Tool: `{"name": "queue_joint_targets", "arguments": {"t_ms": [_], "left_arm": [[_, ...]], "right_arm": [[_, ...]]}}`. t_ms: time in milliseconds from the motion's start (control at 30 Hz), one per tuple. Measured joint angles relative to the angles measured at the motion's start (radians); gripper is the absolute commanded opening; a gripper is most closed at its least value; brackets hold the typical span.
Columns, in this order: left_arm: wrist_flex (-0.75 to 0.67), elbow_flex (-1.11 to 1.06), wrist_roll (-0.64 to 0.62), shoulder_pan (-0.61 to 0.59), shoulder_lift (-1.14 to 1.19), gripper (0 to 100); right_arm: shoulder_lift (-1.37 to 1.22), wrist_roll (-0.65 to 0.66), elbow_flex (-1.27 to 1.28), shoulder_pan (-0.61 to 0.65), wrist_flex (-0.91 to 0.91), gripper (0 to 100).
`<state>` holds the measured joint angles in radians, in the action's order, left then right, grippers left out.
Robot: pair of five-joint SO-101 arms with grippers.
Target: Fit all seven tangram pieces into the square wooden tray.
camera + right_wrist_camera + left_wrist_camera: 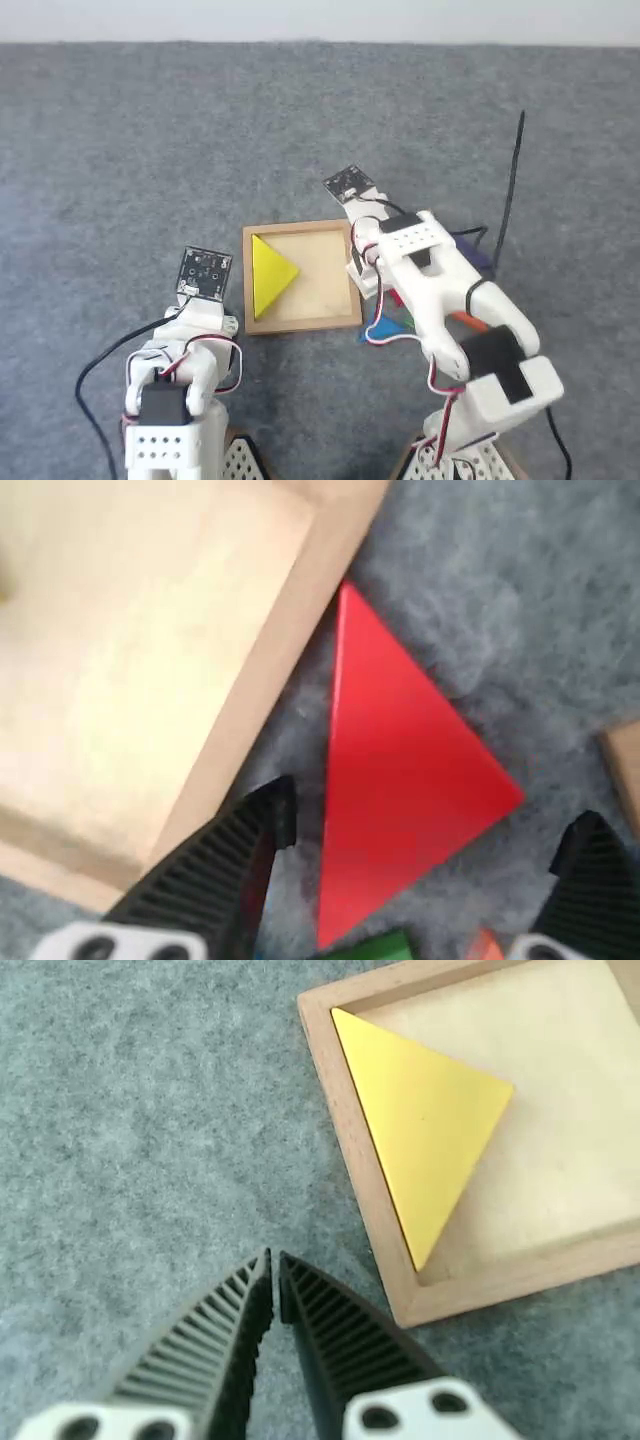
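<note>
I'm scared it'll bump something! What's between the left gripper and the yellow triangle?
Left wrist view: just grey carpet, then the tray rim, between left gripper and yellow triangle.

The right arm (445,300) hides most loose pieces (398,324).

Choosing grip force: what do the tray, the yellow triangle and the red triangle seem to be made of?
The tray looks like pale, unvarnished wood, with faint grain on its rim. The yellow triangle is probably painted wood, smooth and matte in even colour, though plastic is possible. The red triangle looks alike, with a slight sheen.
</note>
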<state>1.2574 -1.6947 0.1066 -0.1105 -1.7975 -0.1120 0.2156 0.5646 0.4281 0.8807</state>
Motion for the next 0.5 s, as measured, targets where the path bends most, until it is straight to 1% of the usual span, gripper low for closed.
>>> {"name": "queue_joint_targets", "arguments": {"t_ms": [167,233,367,433,500], "left_arm": [[0.000,0.000,0.000,0.000,0.000,1],[0.000,0.000,0.000,0.000,0.000,1],[0.000,0.000,0.000,0.000,0.000,1],[0.000,0.000,0.000,0.000,0.000,1],[0.000,0.000,0.000,0.000,0.000,1]], "right_arm": [[-0.034,0.046,-0.015,-0.003,-0.026,39.1],[-0.037,0.054,-0.015,-0.003,-0.026,34.6],[-0.037,0.060,-0.015,-0.003,-0.026,22.4],[-0.038,0.061,-0.015,-0.003,-0.026,19.5],[-0.038,0.061,-0.020,0.000,-0.026,19.1]]}}
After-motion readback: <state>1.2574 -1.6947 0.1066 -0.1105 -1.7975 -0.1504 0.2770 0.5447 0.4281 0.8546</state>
